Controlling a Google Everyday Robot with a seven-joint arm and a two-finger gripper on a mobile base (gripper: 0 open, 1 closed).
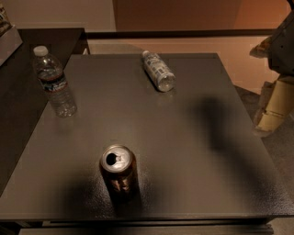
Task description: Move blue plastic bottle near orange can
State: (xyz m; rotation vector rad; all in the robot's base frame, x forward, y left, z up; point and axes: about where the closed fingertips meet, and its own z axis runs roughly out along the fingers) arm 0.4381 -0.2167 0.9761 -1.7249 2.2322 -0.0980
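Camera view, blue plastic bottle [158, 70] lying far back on worktop [197, 151], orange can [118, 172] upright near front, pincer [273, 104] beyond right edge, grip state unclear.

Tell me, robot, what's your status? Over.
Gripper beyond table's right edge, touching nothing. Blue bottle lying at far end, apart from orange can. Nothing between them.

Dark grey table [193, 92], peach wall [183, 13], dim light.

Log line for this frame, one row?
gripper: right edge, beside table | blue plastic bottle: lying, far side | orange can: upright, front | bottle-can: apart
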